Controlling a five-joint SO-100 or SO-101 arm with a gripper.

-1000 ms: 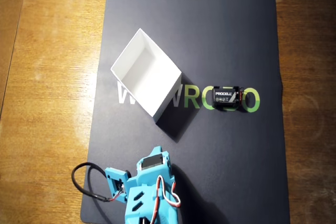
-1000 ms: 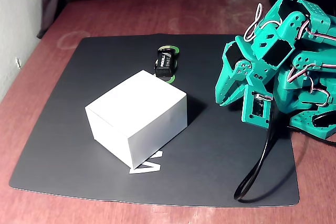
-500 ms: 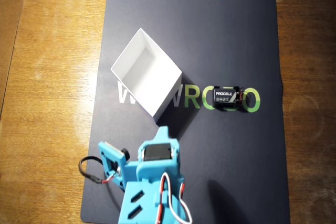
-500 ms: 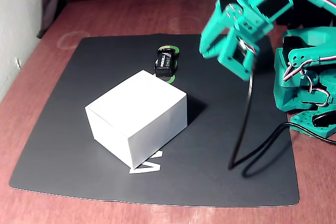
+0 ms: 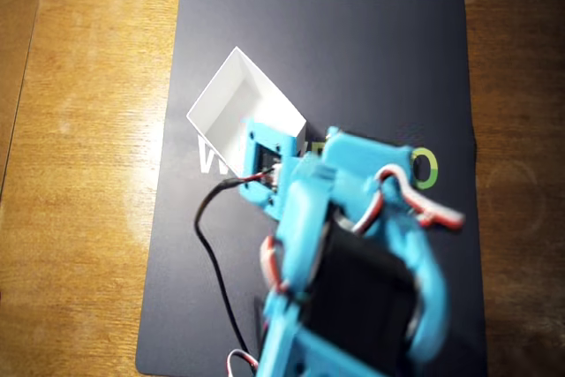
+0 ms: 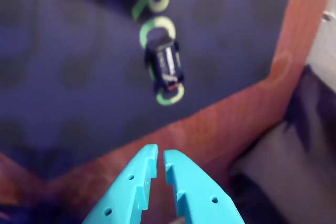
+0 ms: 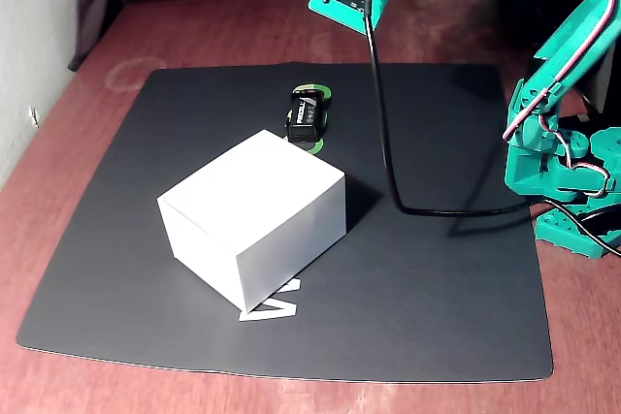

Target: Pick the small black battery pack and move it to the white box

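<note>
- Black battery pack (image 6: 165, 64) lying flat on the dark mat (image 7: 116, 239), across the green end letters of the mat's printing; hidden beneath the arm in the overhead view.
- Blue claw (image 6: 157, 159) raised well clear of the mat, fingers nearly together with only a thin slit between the tips, nothing held.
- In the wrist view: pack ahead of the fingertips, up the frame and almost in line with the slit, well apart from them; long axis running nearly straight away from the tips, leaning slightly.
- Judged consequence: forward reach plus descent needed, and wider opening before closing across the pack's short sides.
- White box (image 7: 254, 225) just beside the pack in the fixed view, one top corner close to the pack's near end; not touching.
- Box side of the pack, far side and both flanks open mat.
- Mat edge (image 6: 220, 106) and bare wooden table (image 6: 247, 114) near the pack's end nearest the fingertips in the wrist view.
- Black cable (image 7: 380, 113) hanging from the arm to the mat, to the right of the pack in the fixed view, clear of it.
- Open top of the box visible in the overhead view (image 5: 231, 99).
</note>
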